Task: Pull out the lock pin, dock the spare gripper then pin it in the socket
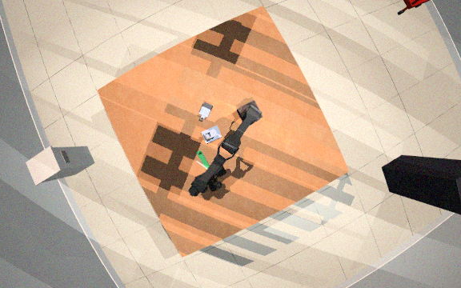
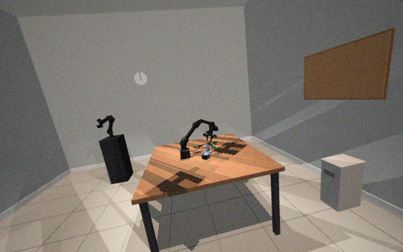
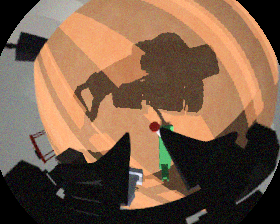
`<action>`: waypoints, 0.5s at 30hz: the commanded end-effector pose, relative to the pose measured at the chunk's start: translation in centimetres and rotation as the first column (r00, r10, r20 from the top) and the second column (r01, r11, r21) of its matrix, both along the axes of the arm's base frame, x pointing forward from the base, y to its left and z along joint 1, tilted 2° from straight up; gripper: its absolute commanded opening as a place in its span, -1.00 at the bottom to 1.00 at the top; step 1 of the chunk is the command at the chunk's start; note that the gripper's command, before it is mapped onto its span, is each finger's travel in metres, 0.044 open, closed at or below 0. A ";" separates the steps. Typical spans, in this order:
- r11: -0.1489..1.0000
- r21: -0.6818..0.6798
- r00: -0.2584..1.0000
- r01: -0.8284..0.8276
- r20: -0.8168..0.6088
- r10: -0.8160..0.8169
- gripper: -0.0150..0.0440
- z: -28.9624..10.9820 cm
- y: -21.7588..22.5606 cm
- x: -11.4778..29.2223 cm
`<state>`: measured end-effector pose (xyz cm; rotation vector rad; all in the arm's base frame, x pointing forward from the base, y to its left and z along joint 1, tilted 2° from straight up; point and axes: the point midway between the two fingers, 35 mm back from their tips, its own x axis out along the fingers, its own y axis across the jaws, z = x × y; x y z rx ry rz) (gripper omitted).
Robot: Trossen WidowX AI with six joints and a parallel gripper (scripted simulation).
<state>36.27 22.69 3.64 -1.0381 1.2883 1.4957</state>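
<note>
Lock pin (image 3: 163, 155): a slim green rod with a red head (image 3: 153, 125). In the wrist view we see it in the gap between the pincer's two dark fingers, lying close along the one on the right of the picture. The red head sits level with the fingertips and the green shaft runs back toward the palm. We cannot tell whether the shaft touches that finger.

Pincer (image 3: 145, 133): the jaws stand part-way open and grip nothing. The pin is loose between them, not clamped.

From overhead, the pin shows as a short green bar on the wooden table (image 1: 294, 132), just beside the arm's (image 1: 236, 136) forward links and short of the pincer's end. From the room camera, the pincer hangs nose-down with the green pin right under it, near the table top. The picture is too small for us to say whether the pin rests on the wood.

Farther back from the pincer, toward the arm's base, a pale square part (image 1: 211, 134) sits beside the arm. A smaller pale part (image 1: 205, 110) lies beyond it, apart from it. We cannot make out which one is the mount and which the spare gripper.

The arm's dark shadow falls on the table ahead of the fingertips in the wrist view.
</note>
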 end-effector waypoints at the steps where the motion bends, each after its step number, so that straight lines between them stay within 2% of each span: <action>1: 1.000 0.001 1.000 0.000 0.002 0.000 0.19 1.1 0.0 0.0; 8: 1.000 -0.009 1.000 0.000 -0.017 0.000 0.19 2.2 -0.3 -0.4; 13: 1.000 -0.012 1.000 0.000 -0.023 0.000 0.63 1.3 -0.3 -0.5; 15: 0.999 0.026 0.999 -0.039 -0.006 0.039 0.45 1.8 -0.7 0.0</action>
